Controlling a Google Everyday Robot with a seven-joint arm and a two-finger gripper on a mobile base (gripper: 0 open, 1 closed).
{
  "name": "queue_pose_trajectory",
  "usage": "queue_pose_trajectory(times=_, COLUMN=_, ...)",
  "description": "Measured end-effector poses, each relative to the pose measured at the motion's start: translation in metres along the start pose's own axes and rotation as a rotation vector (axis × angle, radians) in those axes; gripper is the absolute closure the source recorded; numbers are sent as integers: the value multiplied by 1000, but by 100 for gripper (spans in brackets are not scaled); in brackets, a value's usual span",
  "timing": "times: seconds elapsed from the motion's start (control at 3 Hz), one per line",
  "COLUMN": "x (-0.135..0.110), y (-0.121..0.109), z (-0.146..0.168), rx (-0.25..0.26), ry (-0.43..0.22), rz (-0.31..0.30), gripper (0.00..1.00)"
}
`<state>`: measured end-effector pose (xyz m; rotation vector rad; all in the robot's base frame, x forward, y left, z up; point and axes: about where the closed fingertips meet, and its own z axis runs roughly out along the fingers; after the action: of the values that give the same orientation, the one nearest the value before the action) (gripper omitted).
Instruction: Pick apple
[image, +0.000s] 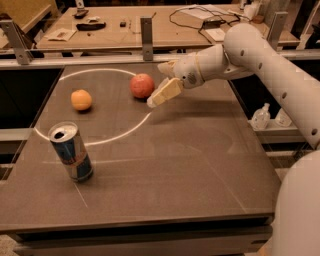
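The apple (142, 85) is a round reddish-pink fruit on the dark table (200, 165), at the far middle, on the white circle line. My gripper (156, 85) is just to the right of the apple, low over the table and almost touching it. Its beige fingers (165, 92) are spread open and point left toward the apple, with nothing held between them. The white arm reaches in from the right.
A smaller orange-yellow fruit (81, 99) lies left of the apple. An open blue and silver drink can (71, 151) stands at the near left. A cluttered bench (125, 27) is behind the table, and small bottles (261, 117) stand off the right edge.
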<state>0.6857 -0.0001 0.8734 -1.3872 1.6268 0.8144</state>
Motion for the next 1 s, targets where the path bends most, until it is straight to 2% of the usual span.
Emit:
queue_pose_trajectory(times=0.33, x=-1, y=-2, z=16, rx=-14, ry=15, rz=0, gripper=0)
queue_pose_trajectory(times=0.67, x=-4, y=-17, z=25, rx=0, ry=22, rz=-2, gripper=0)
queue_pose_trajectory(times=1.0, x=-3, y=-30, z=29, rx=7, ry=25, rz=-3, gripper=16)
